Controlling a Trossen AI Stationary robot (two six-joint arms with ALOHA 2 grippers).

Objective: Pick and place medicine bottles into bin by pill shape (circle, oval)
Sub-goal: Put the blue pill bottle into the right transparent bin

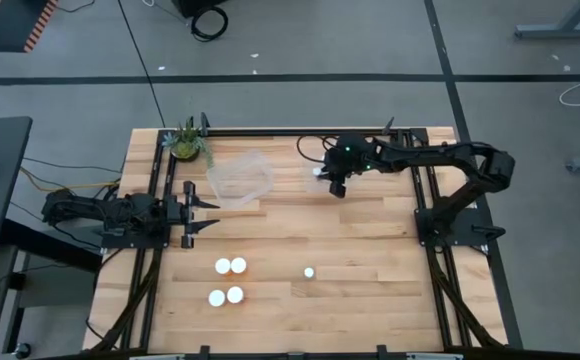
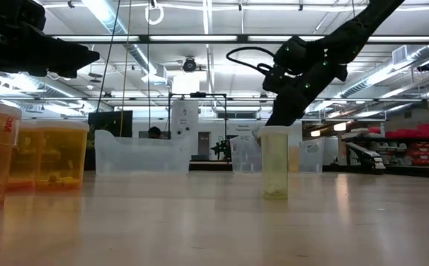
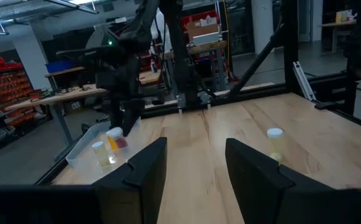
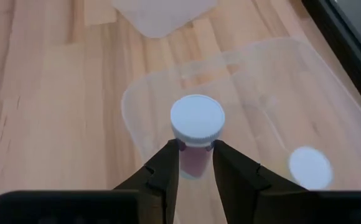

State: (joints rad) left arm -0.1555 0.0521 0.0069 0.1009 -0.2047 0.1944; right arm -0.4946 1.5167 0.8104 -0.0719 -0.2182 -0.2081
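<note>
The right hand (image 4: 196,163) was above a clear plastic bin (image 4: 274,87) at the far side of the desk (image 1: 370,250), on the right of the middle. Its two dark fingers were closed on a medicine bottle (image 4: 196,127) with a round white cap, just under the cap, and the bottle stood upright between them. A second bottle with a white cap (image 4: 309,168) lay already inside this same bin, beside the held one and not touching it. Another clear bin (image 1: 241,178) stood further left on the desk, near a small green plant (image 1: 186,143) at the far left corner.

The left hand (image 1: 208,209) waited at the left edge of the desk. Its fingers were apart and nothing was between them.

Five more bottles stood on the near half of the desk. Four wide-capped bottles (image 1: 227,281) were grouped in two pairs, left of the middle. One narrower bottle (image 1: 309,272) stood alone to their right, well apart from them. In the low view this single bottle (image 2: 275,161) had a pale yellowish body, and the orange bottles (image 2: 48,155) appeared at the picture's left side.
</note>
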